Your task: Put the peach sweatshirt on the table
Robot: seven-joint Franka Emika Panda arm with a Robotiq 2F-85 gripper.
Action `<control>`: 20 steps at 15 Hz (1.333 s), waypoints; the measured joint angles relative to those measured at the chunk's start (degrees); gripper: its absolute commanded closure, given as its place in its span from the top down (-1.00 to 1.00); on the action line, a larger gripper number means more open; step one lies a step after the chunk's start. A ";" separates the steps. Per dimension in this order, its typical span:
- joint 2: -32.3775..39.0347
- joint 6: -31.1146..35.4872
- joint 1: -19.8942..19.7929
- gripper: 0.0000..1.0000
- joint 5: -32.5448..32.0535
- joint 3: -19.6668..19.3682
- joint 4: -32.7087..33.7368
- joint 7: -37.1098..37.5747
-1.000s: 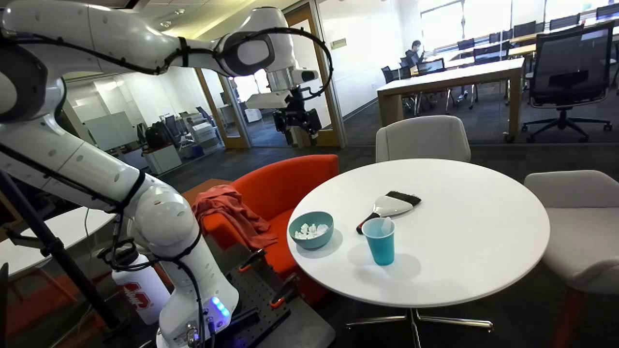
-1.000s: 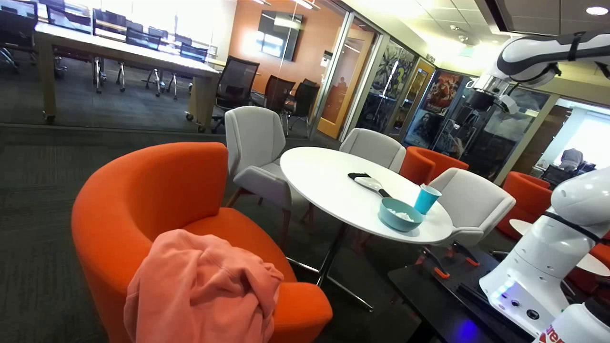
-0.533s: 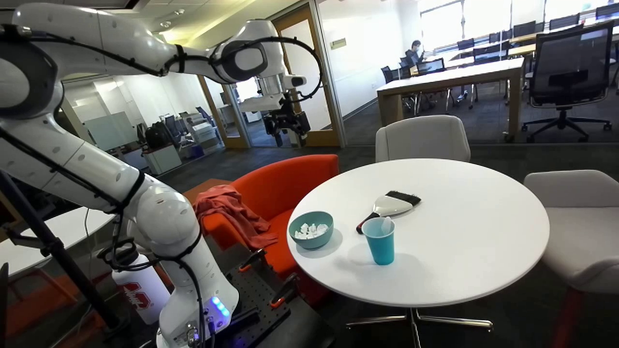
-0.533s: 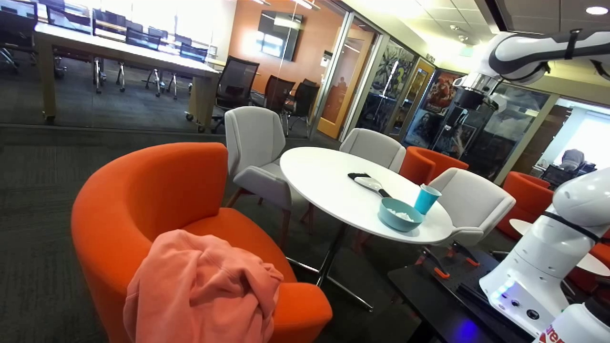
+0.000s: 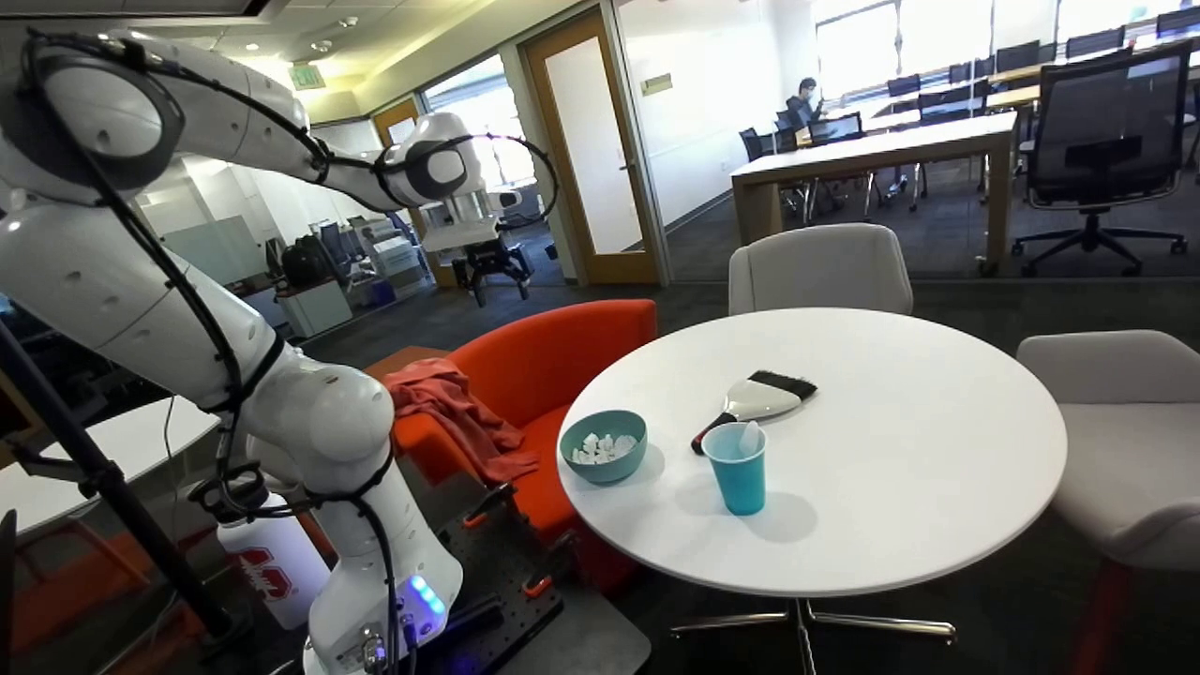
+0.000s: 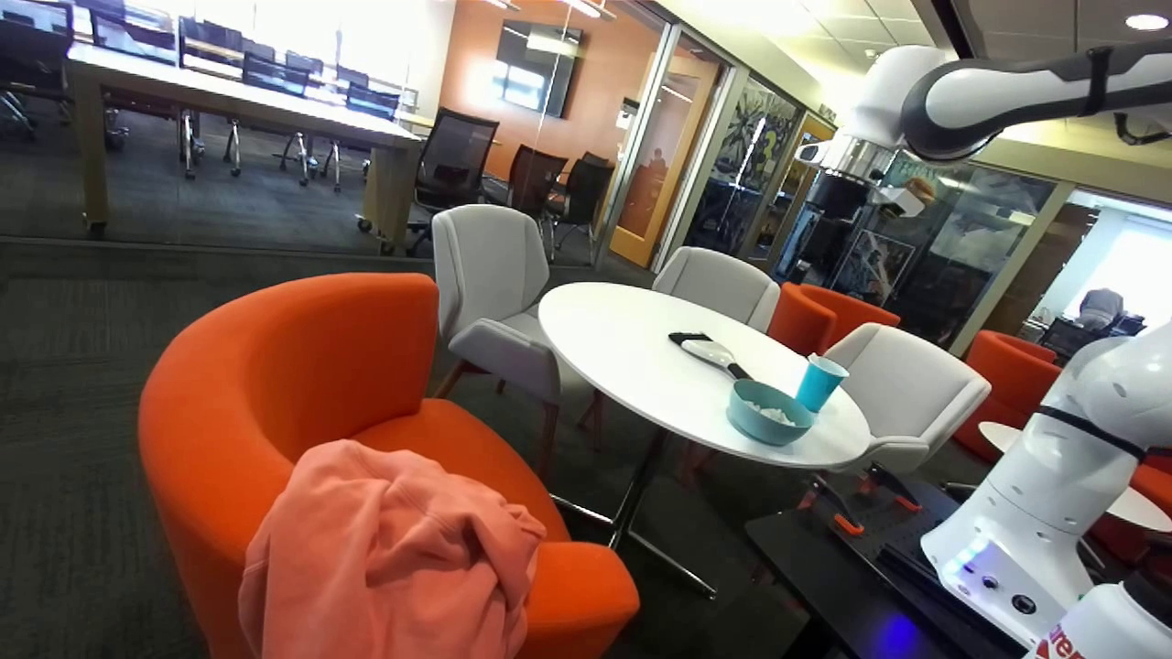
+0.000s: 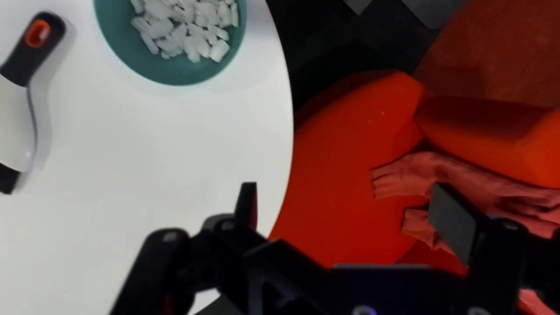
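The peach sweatshirt (image 5: pixel 459 417) lies crumpled over the arm of an orange chair (image 5: pixel 553 352), with part of it hanging onto the seat. It also shows in an exterior view (image 6: pixel 394 558). In the wrist view two cuffs of the sweatshirt (image 7: pixel 402 177) rest on the orange seat, and part of it is hidden behind the right finger. My gripper (image 5: pixel 502 292) is open and empty, high above the chair. In the wrist view the gripper's fingers (image 7: pixel 345 201) are wide apart, one over the table edge, one over the sweatshirt. The round white table (image 5: pixel 900 469) stands beside the chair.
On the table are a teal bowl (image 5: pixel 605 469) with white pieces, a blue cup (image 5: pixel 738 483) and a brush (image 5: pixel 764 400). Grey chairs (image 5: pixel 820 272) stand around the table. A white bottle (image 5: pixel 272 558) stands near the arm's base, and clamps (image 5: pixel 553 567) sit on its mount.
My gripper has moved left in both exterior views and somewhat lower, with the arm bending back. The sweatshirt and the things on the table have not moved.
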 measured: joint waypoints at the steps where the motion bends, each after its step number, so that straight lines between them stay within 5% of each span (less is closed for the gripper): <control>1: 1.71 1.77 1.45 1.00 0.63 1.59 0.32 0.78; 8: 15.87 8.68 7.13 1.00 4.39 8.85 7.25 3.12; 17: 15.92 9.14 7.01 1.00 4.36 8.89 7.15 3.10; 20: 17.89 14.83 7.69 1.00 4.23 11.87 7.14 4.37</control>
